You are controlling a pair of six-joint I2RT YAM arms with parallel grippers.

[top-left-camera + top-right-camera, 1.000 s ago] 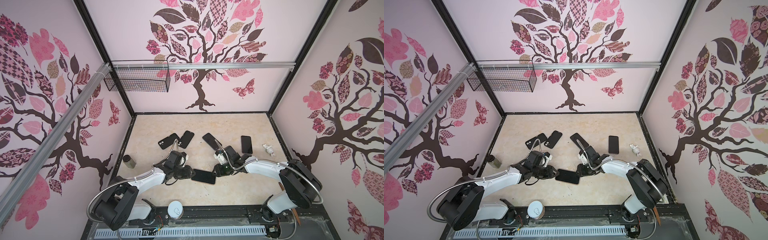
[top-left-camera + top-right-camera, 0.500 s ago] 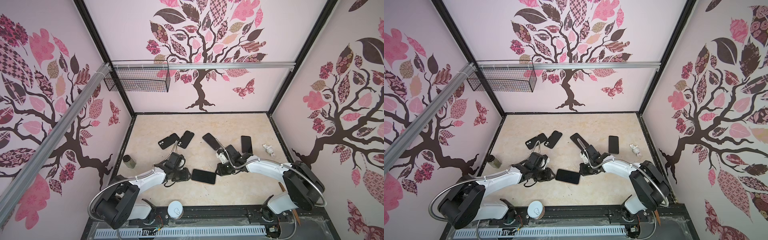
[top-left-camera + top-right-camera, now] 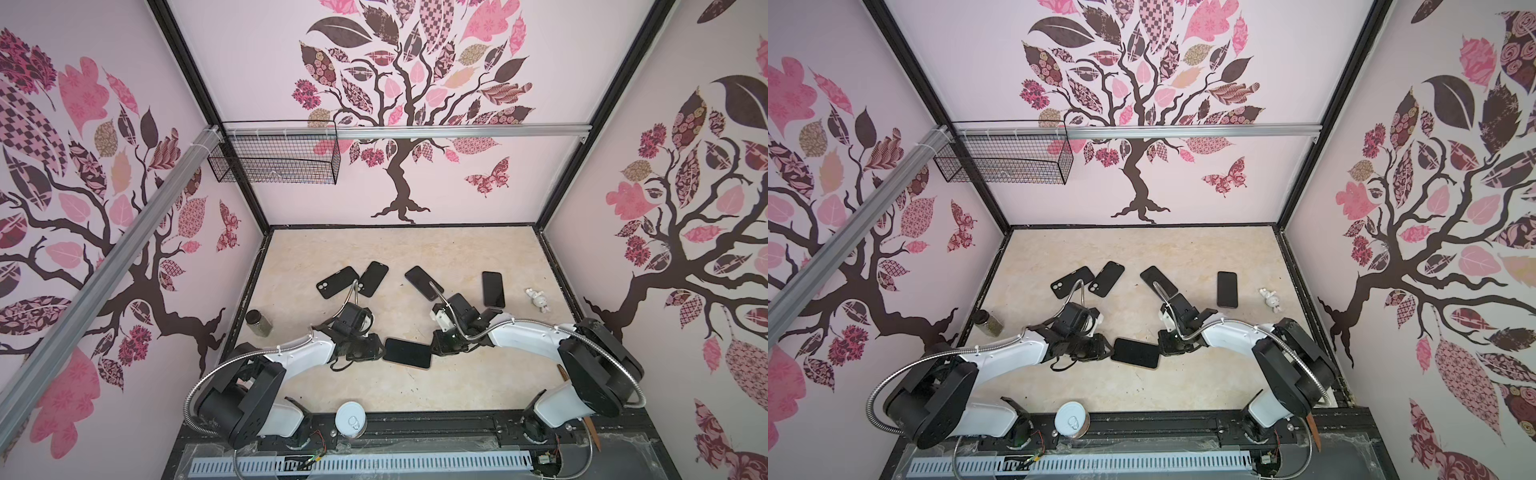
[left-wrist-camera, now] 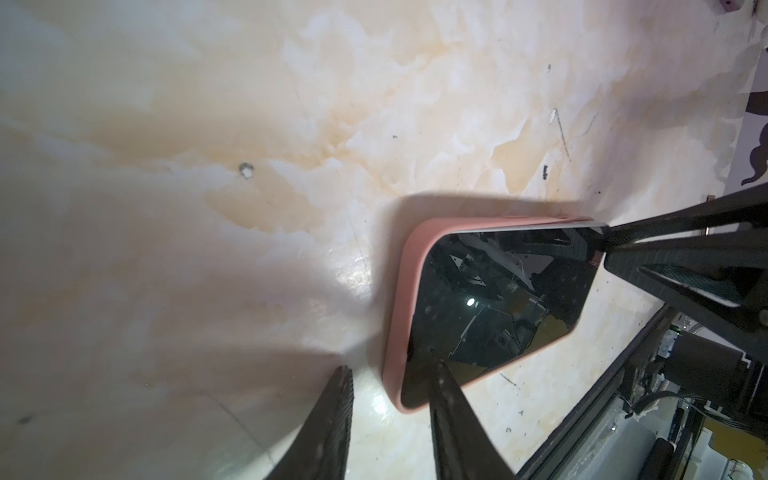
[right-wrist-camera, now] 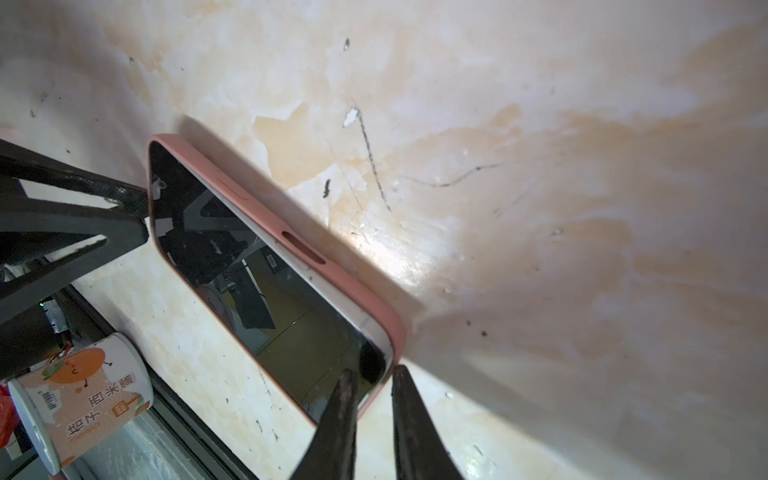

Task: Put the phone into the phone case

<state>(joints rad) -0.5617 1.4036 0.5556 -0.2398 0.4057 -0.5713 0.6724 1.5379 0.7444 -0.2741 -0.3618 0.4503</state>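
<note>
We see the phone [image 3: 407,353] lying screen up on the counter [image 3: 457,257], towards its front edge and between the two arms; both top views show it there [image 3: 1136,353]. It rests inside the pink phone case [image 4: 404,299], whose rim wraps the end nearest the left arm. In the right wrist view, a white strip of the phone's side shows above the pink rim along one long edge.

The left jaws stand partly open at the phone's left end. In the left wrist view one finger [image 4: 449,407] overlaps the near corner of the case, the other finger [image 4: 336,415] is over bare counter beside it, and nothing lies in the gap between them.

The right jaws are at the opposite end, with only a narrow gap between them. In the right wrist view one fingertip [image 5: 343,403] lies over the screen and its partner [image 5: 409,415] is just outside the rim, with the corner of the case between the tips. We cannot tell whether they actually squeeze it.

Farther back, four dark handsets [image 3: 493,289] lie flat, well apart from the jaws. A small jar [image 3: 258,322] stands near the left wall, a white figurine [image 3: 538,300] lies near the right wall, and a can [image 5: 83,395] with an orange fruit print sits by the front rail.
</note>
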